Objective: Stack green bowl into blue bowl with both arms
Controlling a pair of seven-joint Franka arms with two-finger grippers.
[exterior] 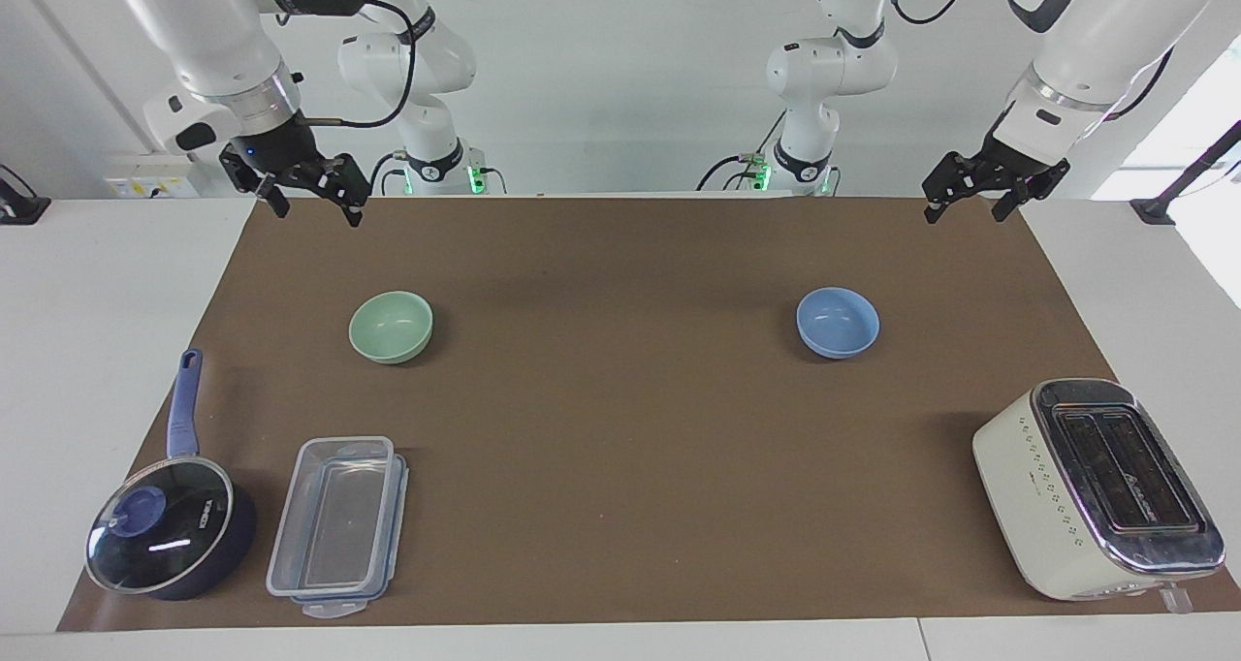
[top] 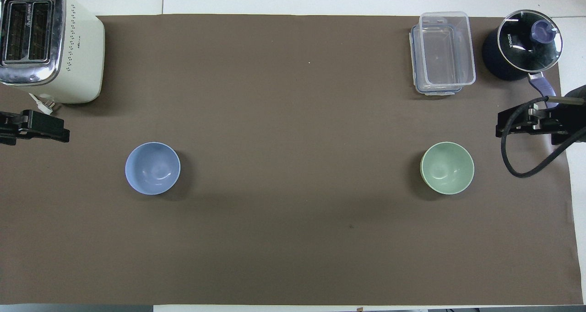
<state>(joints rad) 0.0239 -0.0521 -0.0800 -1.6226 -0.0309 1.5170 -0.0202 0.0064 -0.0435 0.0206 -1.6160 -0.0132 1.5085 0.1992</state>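
The right arm's black two-finger gripper (exterior: 310,196) is held in the air over the right arm's side of the brown mat, its fingers spread apart and empty. The left arm's black two-finger gripper (exterior: 974,196) is likewise raised over the mat's other side, fingers parted and holding nothing.

Whole arms are shown only in the facing view; in the overhead view just the grippers' tips are seen, the left (top: 34,126) at nine o'clock and the right (top: 531,122) at three o'clock.

The small pale mint-green glossy bowl (exterior: 391,327) is seen upright at five o'clock from the right gripper. The small sky-blue glossy bowl (exterior: 838,322) stands at seven o'clock from the left gripper, well apart from the green one.

A brown paper mat (exterior: 620,448) is laid over a white table (exterior: 87,351), with a white wall (exterior: 620,79) at twelve o'clock.

Farther from the robots stand a dark blue saucepan with glass lid (exterior: 170,525), a clear rectangular plastic container (exterior: 337,525) beside it, and a cream two-slot toaster (exterior: 1096,491).
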